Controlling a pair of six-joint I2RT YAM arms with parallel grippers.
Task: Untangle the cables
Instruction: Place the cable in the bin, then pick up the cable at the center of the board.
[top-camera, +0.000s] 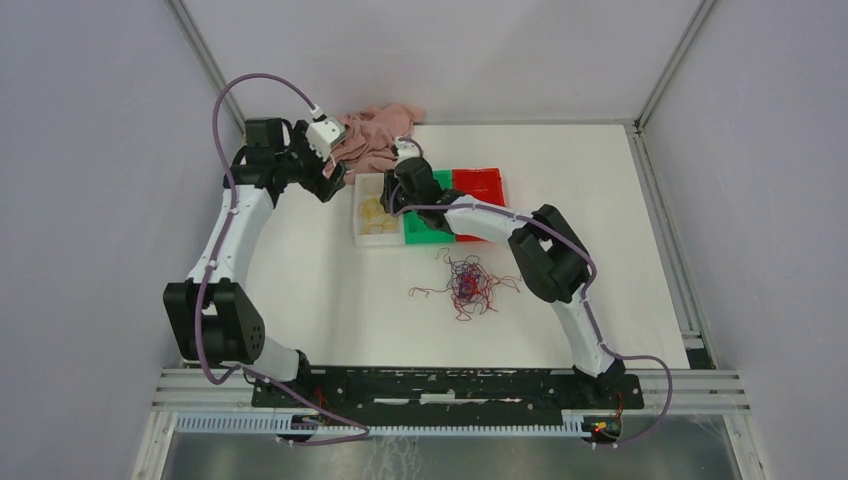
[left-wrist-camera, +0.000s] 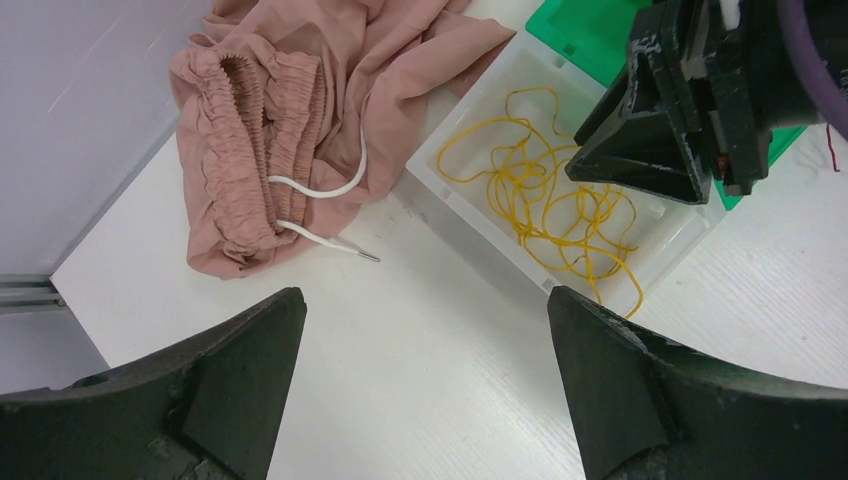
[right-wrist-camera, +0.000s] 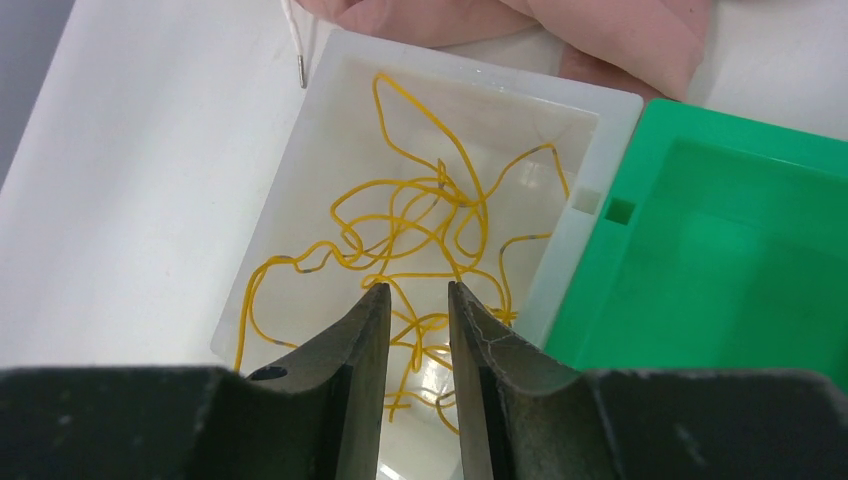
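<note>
Right gripper, narrow and seemingly empty, hangs over the white bin (yellow cables sorted there); left gripper gapes wide.

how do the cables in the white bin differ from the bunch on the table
The yellow cables are one colour; the tangle mixes red and purple. The yellow cables lie in the white bin; the tangle sits on the table itself. The yellow cables form loose open loops; the tangle is bunched tight at its middle. Both are thin, curly strands.
</note>
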